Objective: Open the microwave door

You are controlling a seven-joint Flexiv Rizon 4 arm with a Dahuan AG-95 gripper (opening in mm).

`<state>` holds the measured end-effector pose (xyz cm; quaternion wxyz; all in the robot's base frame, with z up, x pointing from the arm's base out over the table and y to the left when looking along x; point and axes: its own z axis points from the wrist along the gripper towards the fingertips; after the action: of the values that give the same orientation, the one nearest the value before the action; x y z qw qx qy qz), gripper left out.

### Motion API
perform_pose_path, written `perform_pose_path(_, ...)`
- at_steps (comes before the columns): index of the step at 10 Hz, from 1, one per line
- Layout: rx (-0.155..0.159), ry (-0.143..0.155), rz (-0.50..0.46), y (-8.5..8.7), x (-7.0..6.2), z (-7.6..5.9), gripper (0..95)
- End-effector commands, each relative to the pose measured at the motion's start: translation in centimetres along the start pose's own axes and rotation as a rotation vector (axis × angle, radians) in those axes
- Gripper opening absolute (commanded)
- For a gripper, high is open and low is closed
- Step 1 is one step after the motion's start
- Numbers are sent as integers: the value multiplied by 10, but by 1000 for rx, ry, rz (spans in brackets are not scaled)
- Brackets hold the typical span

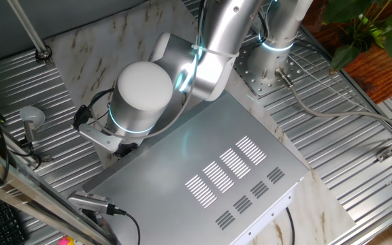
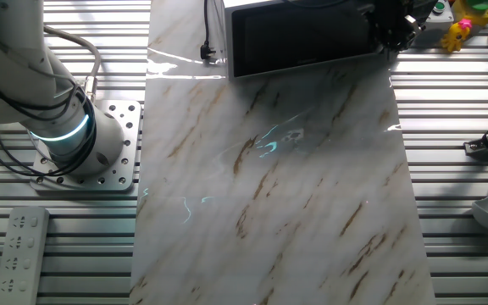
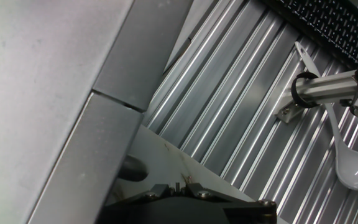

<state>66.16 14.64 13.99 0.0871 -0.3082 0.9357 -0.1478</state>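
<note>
Currently gripper (image 2: 392, 30) sits at the right edge of the microwave door (image 2: 299, 38), far end of the worktop (image 2: 278, 186); jaws told to shut. Risk: fingers slip off the edge, or the pull drags the whole microwave (image 1: 203, 177).

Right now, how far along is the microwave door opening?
Done: the approach only. The claw sits at one side edge of the microwave door.
In hand: getting purchase on that edge. The claw has been told to shut.
Left: the whole swing. The door looks flat against the front of the microwave, and the hand view shows only a thin seam.
</note>
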Motion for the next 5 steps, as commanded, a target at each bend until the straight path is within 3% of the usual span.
perform_pose_path(1,2,-1,0,17,-2,1,0)
perform_pose_path(5,5,2,7,17,-2,1,0)
